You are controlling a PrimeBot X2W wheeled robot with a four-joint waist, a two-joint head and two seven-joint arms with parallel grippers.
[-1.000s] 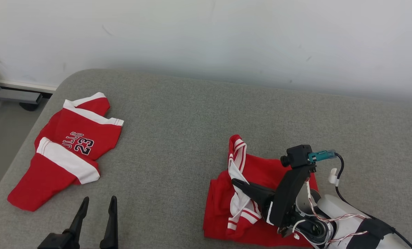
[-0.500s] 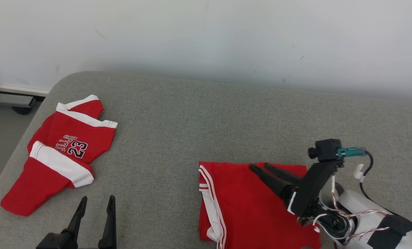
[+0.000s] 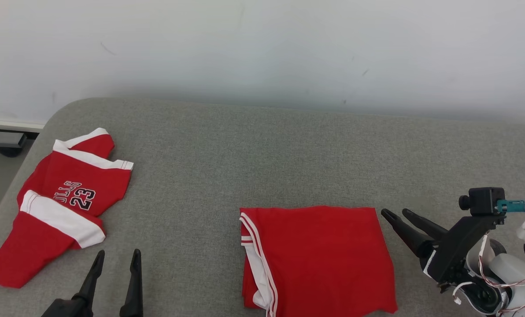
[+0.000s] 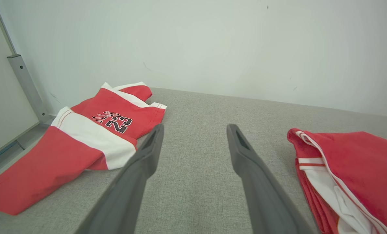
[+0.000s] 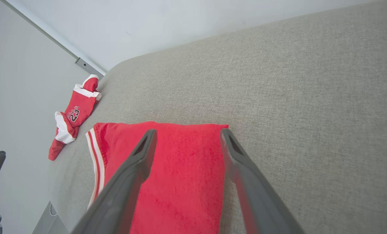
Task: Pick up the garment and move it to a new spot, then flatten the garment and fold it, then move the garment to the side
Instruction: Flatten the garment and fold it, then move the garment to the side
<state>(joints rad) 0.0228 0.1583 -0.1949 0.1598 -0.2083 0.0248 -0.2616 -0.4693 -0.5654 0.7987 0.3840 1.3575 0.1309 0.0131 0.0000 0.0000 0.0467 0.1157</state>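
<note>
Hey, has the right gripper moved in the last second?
Yes. The right gripper has drawn back rightward, away from the numbered jersey and off the folded red garment; its jaws are open.

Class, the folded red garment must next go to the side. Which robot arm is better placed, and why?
Probably right. The right gripper is open, its tips just beside the right edge of the folded garment. The left gripper, also open, sits farther away.

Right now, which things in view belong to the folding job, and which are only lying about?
Belong to the job:
folded red garment, lying flat on the grey cushion
right gripper, open, beside its right edge

Lying about:
red and white number 23 jersey, crumpled at far left
left gripper, open, over bare cushion
</note>
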